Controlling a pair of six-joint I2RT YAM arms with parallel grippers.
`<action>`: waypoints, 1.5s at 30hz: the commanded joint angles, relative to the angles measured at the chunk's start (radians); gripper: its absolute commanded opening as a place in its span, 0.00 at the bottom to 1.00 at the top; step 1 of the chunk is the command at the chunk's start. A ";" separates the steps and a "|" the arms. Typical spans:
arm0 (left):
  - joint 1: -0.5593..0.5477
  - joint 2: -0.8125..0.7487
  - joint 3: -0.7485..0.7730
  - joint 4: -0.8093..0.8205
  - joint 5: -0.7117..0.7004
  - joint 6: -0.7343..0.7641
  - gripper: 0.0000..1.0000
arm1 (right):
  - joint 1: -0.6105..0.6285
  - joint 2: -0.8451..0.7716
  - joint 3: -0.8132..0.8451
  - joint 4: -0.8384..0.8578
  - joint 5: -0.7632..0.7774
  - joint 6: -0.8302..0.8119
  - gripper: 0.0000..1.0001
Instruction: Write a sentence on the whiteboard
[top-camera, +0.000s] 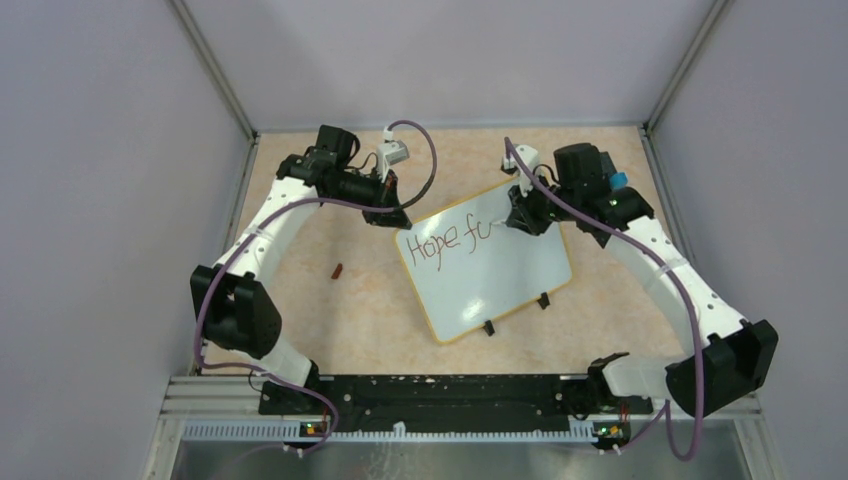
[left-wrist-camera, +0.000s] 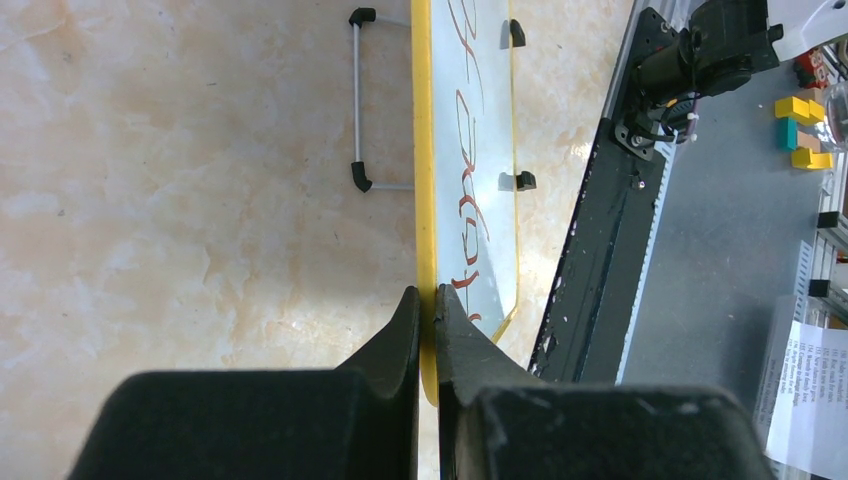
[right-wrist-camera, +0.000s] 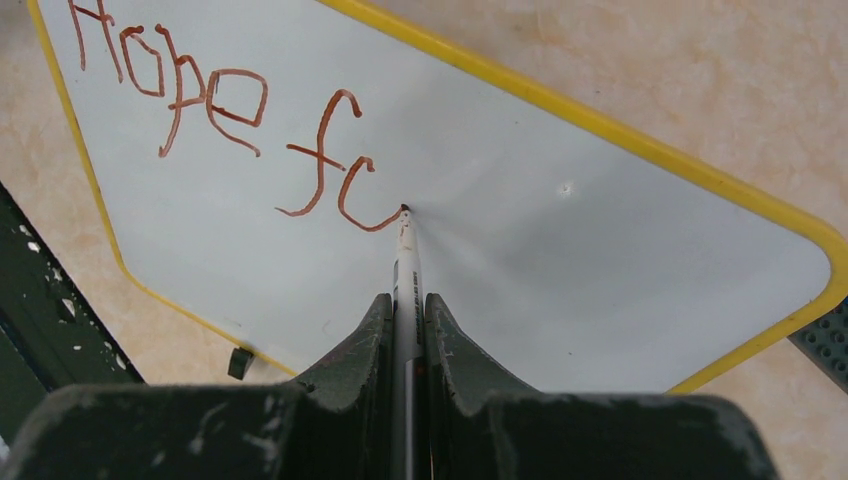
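**Item 1: whiteboard** (top-camera: 500, 275). Small, white, with rounded corners and a yellow rim (left-wrist-camera: 424, 150). It is propped at mid-desk (top-camera: 350, 310) on black feet (top-camera: 489, 328), with a wire stand (left-wrist-camera: 357, 100) behind.
- Handling, as judged: light, thin and stiff, with a glossy, slippery face. It is likely to slide or tip under pen pressure.
- Best hold: the rim at a corner, clear of the writing area.

**Item 2: sentence** (right-wrist-camera: 225, 120). Reddish-brown marker strokes on the board's upper left. It reads "Hope f" plus an unfinished round letter, so most of the words are not yet written.

**Item 3: left hand** (left-wrist-camera: 427, 300). Clenched on the board's rim at its top corner, one finger on each face, bracing it.

**Item 4: right hand** (right-wrist-camera: 405, 305). Clamped on a white marker (right-wrist-camera: 405, 260), with the tip touching the board at the end of the last stroke.
- Handling, as judged: the barrel is slim, rigid and smooth, and may slip or twist if pressed hard.
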 joint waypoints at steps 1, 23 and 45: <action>-0.027 -0.011 -0.033 -0.034 -0.004 0.025 0.00 | -0.014 0.020 0.060 0.046 0.007 -0.005 0.00; -0.027 -0.019 -0.041 -0.032 -0.009 0.030 0.00 | 0.065 0.050 0.077 0.061 -0.029 0.034 0.00; -0.027 -0.023 -0.048 -0.027 -0.004 0.032 0.00 | -0.052 0.008 0.073 0.021 -0.094 -0.016 0.00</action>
